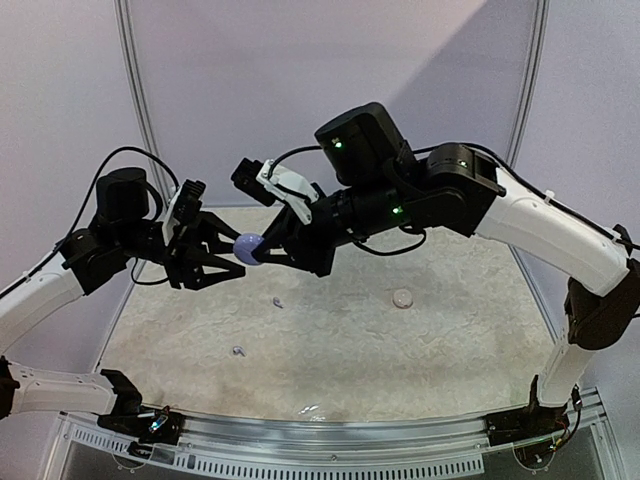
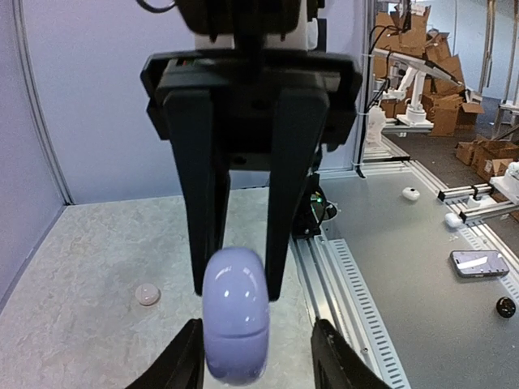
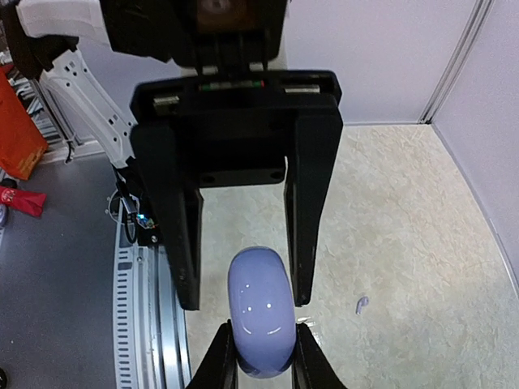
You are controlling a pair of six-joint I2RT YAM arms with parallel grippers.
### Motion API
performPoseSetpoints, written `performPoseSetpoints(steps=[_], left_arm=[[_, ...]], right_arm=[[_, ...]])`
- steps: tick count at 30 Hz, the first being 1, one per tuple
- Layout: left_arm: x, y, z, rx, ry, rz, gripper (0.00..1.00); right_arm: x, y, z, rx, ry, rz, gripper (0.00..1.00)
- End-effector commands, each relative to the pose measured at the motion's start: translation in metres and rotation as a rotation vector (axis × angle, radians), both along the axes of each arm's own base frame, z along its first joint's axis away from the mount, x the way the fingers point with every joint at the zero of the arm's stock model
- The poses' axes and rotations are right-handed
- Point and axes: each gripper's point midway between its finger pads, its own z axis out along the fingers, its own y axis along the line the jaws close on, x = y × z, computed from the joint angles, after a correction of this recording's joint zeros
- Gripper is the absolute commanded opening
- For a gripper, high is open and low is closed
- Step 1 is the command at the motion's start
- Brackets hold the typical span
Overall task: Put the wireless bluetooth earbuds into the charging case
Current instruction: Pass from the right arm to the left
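The charging case [image 1: 248, 248] is a pale lavender pebble, closed, held in the air above the table's back left. My right gripper [image 1: 263, 247] is shut on it; in the right wrist view its fingers [image 3: 220, 356] press both sides of the case [image 3: 261, 320]. My left gripper [image 1: 236, 256] faces it, open, with its fingers [image 2: 183, 361] spread wide on either side of the case [image 2: 235, 320] and not touching it. Two tiny earbuds lie on the table: one [image 1: 277, 302] below the grippers, also in the right wrist view [image 3: 362, 305], and one [image 1: 238, 351] nearer the front.
A small whitish round piece [image 1: 402, 298] lies on the table right of centre, also in the left wrist view [image 2: 147, 294]. The pale mottled table [image 1: 400, 350] has purple walls at the back and sides and a metal rail [image 1: 330, 440] along the front.
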Motion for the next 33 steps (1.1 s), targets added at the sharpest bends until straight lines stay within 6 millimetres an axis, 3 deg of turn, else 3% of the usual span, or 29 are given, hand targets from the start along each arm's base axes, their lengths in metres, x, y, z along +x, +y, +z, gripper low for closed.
performPoseSetpoints(steps=[1, 6, 13, 17, 33], left_arm=[[-0.013, -0.002, 0.005, 0.002, 0.043, -0.057, 0.42], [-0.014, -0.002, 0.004, 0.004, 0.04, -0.062, 0.27], [-0.013, -0.002, -0.003, 0.022, 0.048, -0.051, 0.39], [-0.011, -0.002, -0.002, 0.02, 0.04, -0.045, 0.35], [-0.009, -0.002, -0.006, 0.032, 0.041, -0.032, 0.34]], right_arm=[[0.0, 0.003, -0.004, -0.041, -0.051, -0.007, 0.0], [0.001, 0.004, -0.003, -0.04, -0.058, -0.01, 0.0], [0.001, -0.001, 0.01, -0.012, -0.071, -0.021, 0.0], [0.0, -0.001, 0.013, 0.002, -0.066, -0.02, 0.0], [-0.001, -0.001, 0.023, 0.03, -0.071, -0.021, 0.0]])
